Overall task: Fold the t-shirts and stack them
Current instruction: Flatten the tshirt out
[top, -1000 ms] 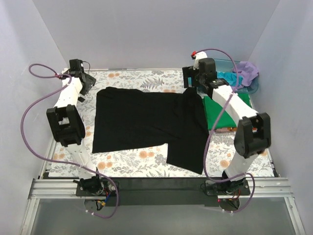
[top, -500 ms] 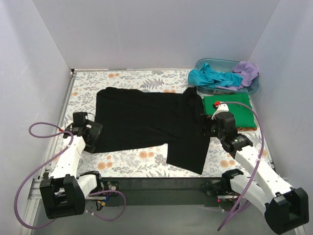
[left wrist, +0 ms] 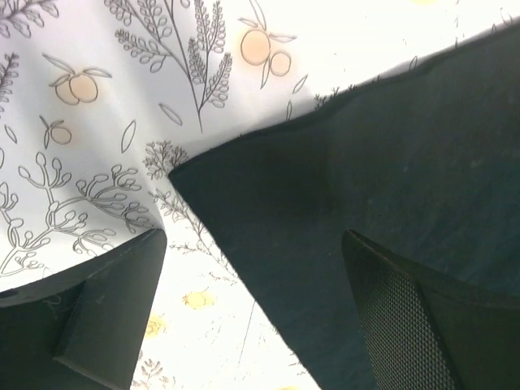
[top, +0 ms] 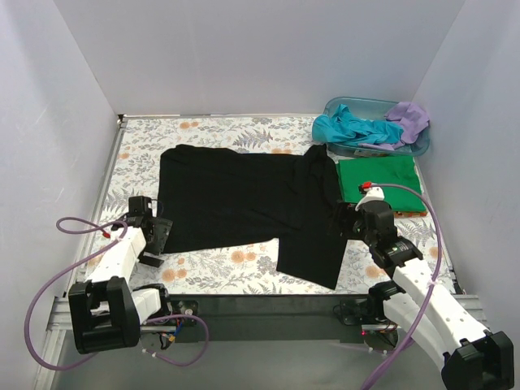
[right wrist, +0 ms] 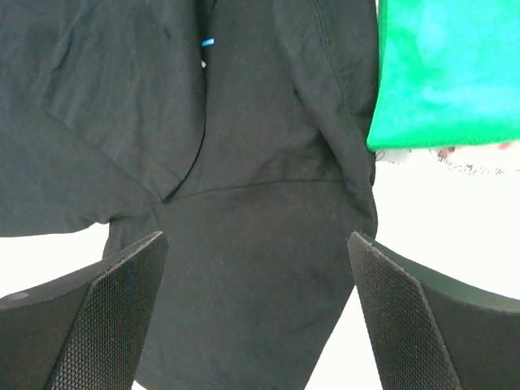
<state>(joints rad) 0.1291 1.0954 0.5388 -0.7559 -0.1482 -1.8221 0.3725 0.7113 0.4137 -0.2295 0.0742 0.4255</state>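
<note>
While overhead shows tub, left wrist shows black tee corner.

Your left gripper hangs with jaws apart over the near left corner of the black t-shirt. The table lies uncovered from there to the left wall and along the near edge. A purple cable loops just beside that arm. Your right gripper, jaws wide, sits above the black sleeve, with the folded green t-shirt close on its right. The blue tub, holding a teal tee and a lilac tee, fills the far right corner. An uncovered strip runs along the far wall.
</note>
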